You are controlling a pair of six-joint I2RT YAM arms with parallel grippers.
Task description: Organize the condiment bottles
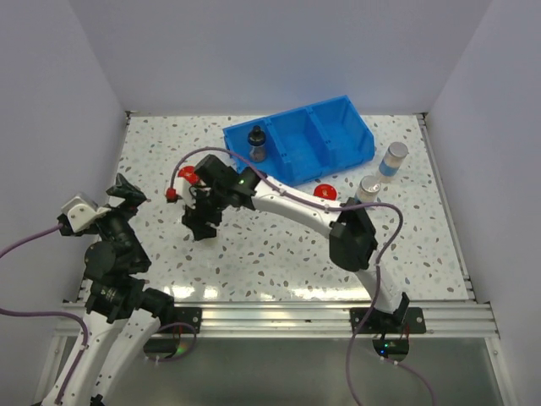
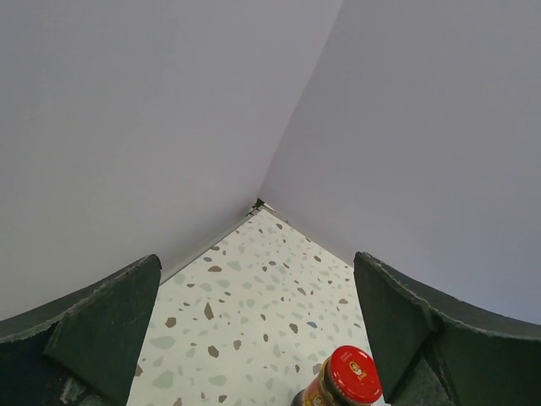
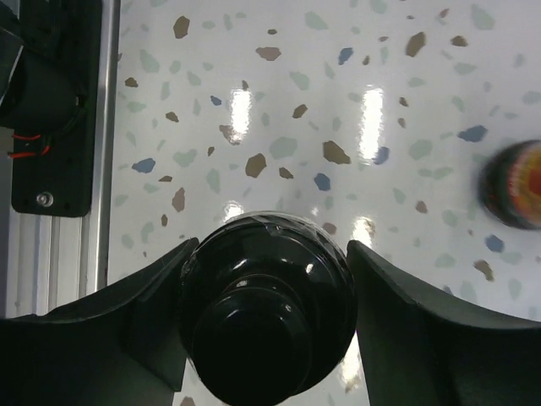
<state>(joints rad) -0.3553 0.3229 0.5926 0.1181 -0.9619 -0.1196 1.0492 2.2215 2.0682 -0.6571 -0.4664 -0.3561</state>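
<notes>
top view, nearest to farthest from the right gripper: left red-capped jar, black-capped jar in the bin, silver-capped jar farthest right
Measured from the right gripper, shut on the held black-capped jar:
1. red-capped jar, just beyond it, slightly left
2. black-capped jar, in the blue bin's left compartment
3. silver-capped jar, far right, beside the bin

The left wrist view's bottom edge cuts off the red-capped jar. At the right wrist view's right edge, a dark jar is blurred and cropped. From above, the right end effector hides its clamped black-capped jar.
</notes>
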